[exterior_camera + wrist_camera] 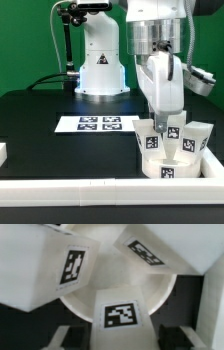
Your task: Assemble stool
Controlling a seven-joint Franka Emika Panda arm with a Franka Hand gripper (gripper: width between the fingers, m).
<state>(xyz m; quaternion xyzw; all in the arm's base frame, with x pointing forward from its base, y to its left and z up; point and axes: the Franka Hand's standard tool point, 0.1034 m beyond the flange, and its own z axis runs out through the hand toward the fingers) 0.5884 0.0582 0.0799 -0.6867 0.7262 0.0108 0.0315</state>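
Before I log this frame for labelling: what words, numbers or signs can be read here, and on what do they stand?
No words, brands or numbers can be read.
Stool parts: black-and-white square tags only, patterns not text.
Marker board: four such tags, no lettering.
Robot base: small dark triangular sign, too small to read.

arm: being held upright over the exterior view's right side, wrist pointing straight down.
gripper [163, 118]: being kept low, fingers directed downward.
fingers [67, 335]: being shown apart in the wrist view.
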